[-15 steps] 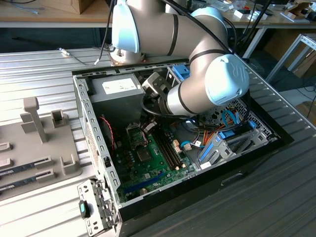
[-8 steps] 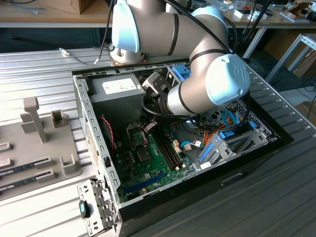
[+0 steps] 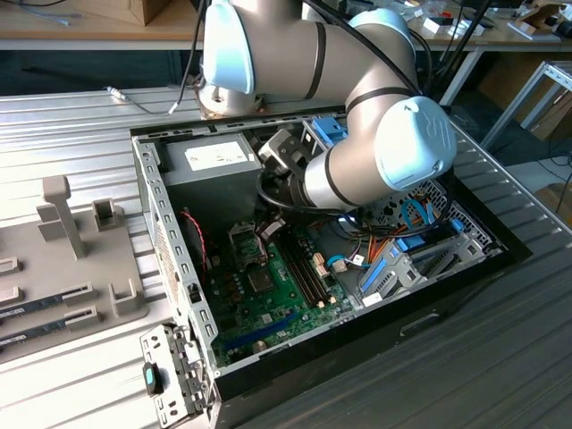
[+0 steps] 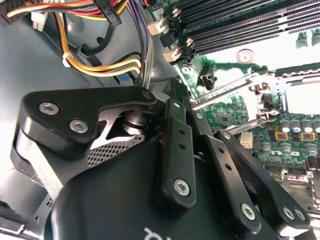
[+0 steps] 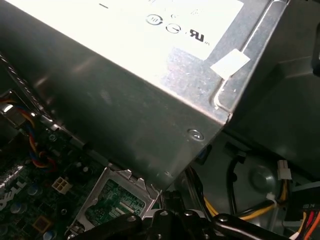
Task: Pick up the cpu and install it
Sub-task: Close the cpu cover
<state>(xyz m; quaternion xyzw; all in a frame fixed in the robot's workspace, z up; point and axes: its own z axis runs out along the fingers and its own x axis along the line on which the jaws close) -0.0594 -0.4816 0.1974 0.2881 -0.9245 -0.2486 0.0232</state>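
Down went the silver-and-pale-blue robot arm (image 3: pixel 357 170), bent deep into the open black computer case (image 3: pixel 465 268), with its black pincer (image 3: pixel 273 222) low over the green motherboard (image 3: pixel 268 299). At the pincer's tip in the exterior view no cpu could be seen. The tip was just beside the metal-framed processor socket (image 3: pixel 243 241), on the socket's side toward the exterior view's right. Clenched or released? Clenched, though whether the cpu touched the board could not be told. In the second wrist view the pincer (image 4: pixel 175 95) pointed toward the processor socket (image 4: pixel 300 95), with two thin metal lever rods (image 4: pixel 225 95) beside it and long black memory slots (image 4: pixel 240 25) close by. In the first wrist view the silvery sheet-metal box of the power supply (image 5: pixel 150 75) loomed just beyond the socket's hinged frame (image 5: pixel 115 200).
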